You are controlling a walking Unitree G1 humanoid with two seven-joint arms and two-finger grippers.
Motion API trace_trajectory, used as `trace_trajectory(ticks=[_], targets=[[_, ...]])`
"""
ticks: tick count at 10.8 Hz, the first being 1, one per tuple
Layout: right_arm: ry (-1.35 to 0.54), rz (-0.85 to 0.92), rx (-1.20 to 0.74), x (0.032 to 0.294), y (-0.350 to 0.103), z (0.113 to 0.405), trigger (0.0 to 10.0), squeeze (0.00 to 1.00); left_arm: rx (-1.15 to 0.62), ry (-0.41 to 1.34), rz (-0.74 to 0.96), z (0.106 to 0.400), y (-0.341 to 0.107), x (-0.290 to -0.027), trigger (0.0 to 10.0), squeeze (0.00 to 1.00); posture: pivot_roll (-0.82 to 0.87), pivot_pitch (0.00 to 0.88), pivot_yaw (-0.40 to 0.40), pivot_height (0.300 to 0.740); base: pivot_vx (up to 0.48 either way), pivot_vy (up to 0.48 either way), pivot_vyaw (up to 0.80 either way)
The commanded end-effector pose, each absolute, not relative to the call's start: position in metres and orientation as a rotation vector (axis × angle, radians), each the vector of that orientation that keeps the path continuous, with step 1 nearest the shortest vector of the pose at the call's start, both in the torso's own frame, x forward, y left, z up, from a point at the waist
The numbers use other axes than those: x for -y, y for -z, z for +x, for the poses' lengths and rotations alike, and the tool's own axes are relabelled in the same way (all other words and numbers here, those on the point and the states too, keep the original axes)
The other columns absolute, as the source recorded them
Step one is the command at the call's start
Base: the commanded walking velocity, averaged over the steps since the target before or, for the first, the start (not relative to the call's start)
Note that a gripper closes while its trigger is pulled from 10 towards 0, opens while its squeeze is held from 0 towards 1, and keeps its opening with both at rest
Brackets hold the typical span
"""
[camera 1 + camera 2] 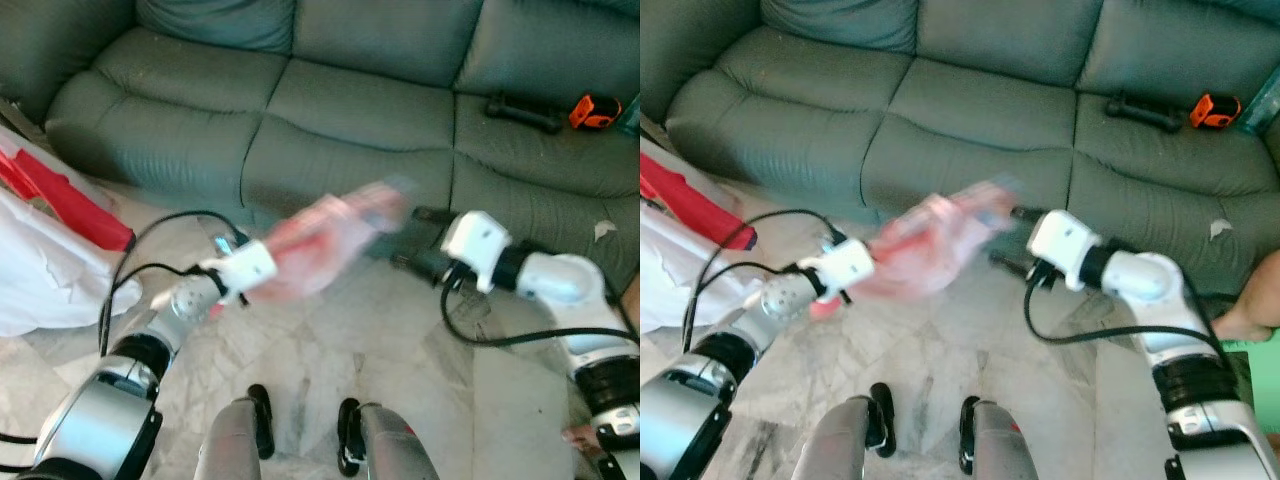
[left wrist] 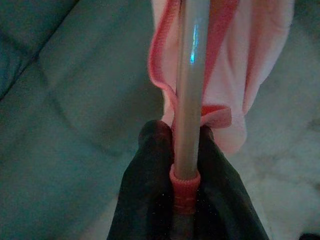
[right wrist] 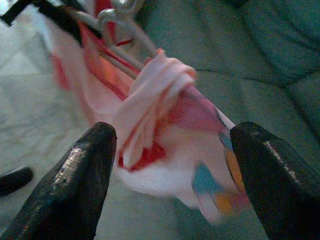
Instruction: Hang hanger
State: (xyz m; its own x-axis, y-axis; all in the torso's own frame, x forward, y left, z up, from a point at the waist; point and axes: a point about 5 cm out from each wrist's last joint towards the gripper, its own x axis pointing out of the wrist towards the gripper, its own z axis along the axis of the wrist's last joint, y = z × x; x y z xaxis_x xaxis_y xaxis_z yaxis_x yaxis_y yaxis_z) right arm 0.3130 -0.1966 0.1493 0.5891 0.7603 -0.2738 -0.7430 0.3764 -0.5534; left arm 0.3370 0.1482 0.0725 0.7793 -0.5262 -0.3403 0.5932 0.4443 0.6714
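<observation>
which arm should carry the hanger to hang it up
Left, probably. The left gripper is already shut on the hanger with its pink garment; the right gripper sits open beside it, holding nothing.

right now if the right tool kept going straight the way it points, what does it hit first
The pink garment on the hanger that the left tool holds. The right tool is open with the cloth bunched just ahead between its fingers, the sofa behind. Depth is hard to judge.
</observation>
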Motion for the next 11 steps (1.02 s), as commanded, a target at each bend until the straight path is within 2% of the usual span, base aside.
trace_trajectory(ticks=[1,4,5,6,8,9,10,11], targets=[[-1.015,-0.761,-0.006,0.197,-0.144,0.312,10.0,1.00,-0.039,0.784,0.881,0.331,-0.074,-0.142,1.8,0.00,-0.05,0.251,-0.025,0.740,0.000,0.000,0.00],[-1.072,-0.833,-0.022,0.196,-0.142,0.317,10.0,0.99,0.024,0.897,0.890,0.324,-0.076,-0.129,1.9,0.00,-0.05,0.252,-0.029,0.740,0.000,0.000,0.00],[-1.097,-0.842,-0.053,0.197,-0.139,0.318,10.0,0.22,0.032,0.922,0.885,0.322,-0.075,-0.126,1.6,0.00,-0.05,0.252,-0.029,0.740,0.000,0.000,0.00],[-1.126,-0.868,-0.086,0.199,-0.136,0.319,10.0,0.00,0.042,0.937,0.887,0.321,-0.076,-0.124,1.6,0.00,-0.05,0.253,-0.026,0.740,0.000,0.000,0.00],[-1.181,-0.908,-0.148,0.203,-0.130,0.319,10.0,0.00,0.047,0.957,0.892,0.320,-0.076,-0.123,1.5,0.00,-0.05,0.254,-0.026,0.740,0.000,0.000,0.00],[-1.198,-0.894,-0.177,0.205,-0.129,0.320,3.9,0.00,0.049,0.965,0.891,0.319,-0.076,-0.122,1.4,0.00,-0.05,0.254,-0.026,0.740,0.000,0.000,0.00],[-1.213,-0.903,-0.199,0.207,-0.129,0.321,0.0,0.00,0.050,0.968,0.892,0.318,-0.075,-0.121,1.3,0.00,-0.05,0.255,-0.026,0.740,0.000,0.000,0.00],[-1.219,-0.909,-0.207,0.208,-0.130,0.322,0.0,0.00,0.046,0.976,0.895,0.317,-0.074,-0.121,1.1,0.00,-0.05,0.254,-0.025,0.740,0.000,0.000,0.00]])
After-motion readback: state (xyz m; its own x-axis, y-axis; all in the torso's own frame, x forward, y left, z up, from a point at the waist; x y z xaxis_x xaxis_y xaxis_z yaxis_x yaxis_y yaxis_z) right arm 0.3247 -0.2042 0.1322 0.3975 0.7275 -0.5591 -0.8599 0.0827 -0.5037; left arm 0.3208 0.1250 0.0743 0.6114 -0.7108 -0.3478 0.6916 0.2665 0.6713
